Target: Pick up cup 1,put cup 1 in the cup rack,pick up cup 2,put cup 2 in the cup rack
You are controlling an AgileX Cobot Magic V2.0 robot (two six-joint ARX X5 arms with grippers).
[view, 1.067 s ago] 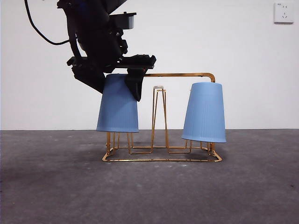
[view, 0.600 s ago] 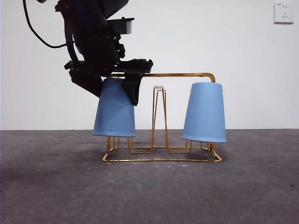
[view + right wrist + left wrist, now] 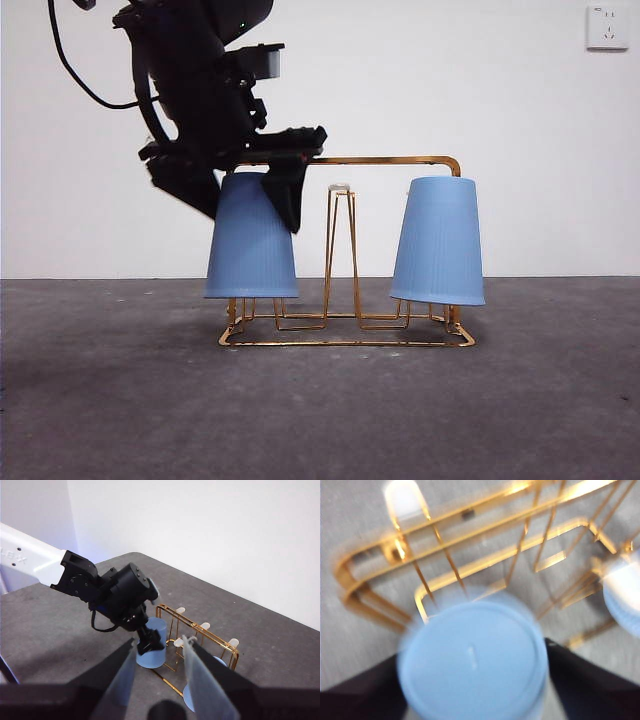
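Left gripper (image 3: 255, 185): it is letting go of the closed top end of the blue cup at the rack's left end (image 3: 251, 240), one black jaw on each side, as the left wrist view shows with the cup's round base (image 3: 472, 662) filling the gap between them.
Right gripper (image 3: 159, 672): it is hanging high above the table (image 3: 320, 400), well apart from the rack, its two pale-padded jaws spread with nothing between them.
Cups, count: two, both blue, both upside down.
First cup: it is sitting over the left end of the cup rack (image 3: 345, 330), mouth down, its rim hanging just above the base wires; whether it is resting on a peg I cannot tell.
Second cup (image 3: 438, 242): it is sitting inverted at the right end of the rack, slightly tilted, free of both grippers.
Cup rack, count: one, gold wire, standing on the dark grey table.
Rack contents: a cup at each end; the middle loop peg (image 3: 340, 250) with its pale tip is standing bare between them.
Rack handle (image 3: 400, 160): it is running across behind the cup tops.
Wall socket (image 3: 607, 27): one, white, high on the wall.
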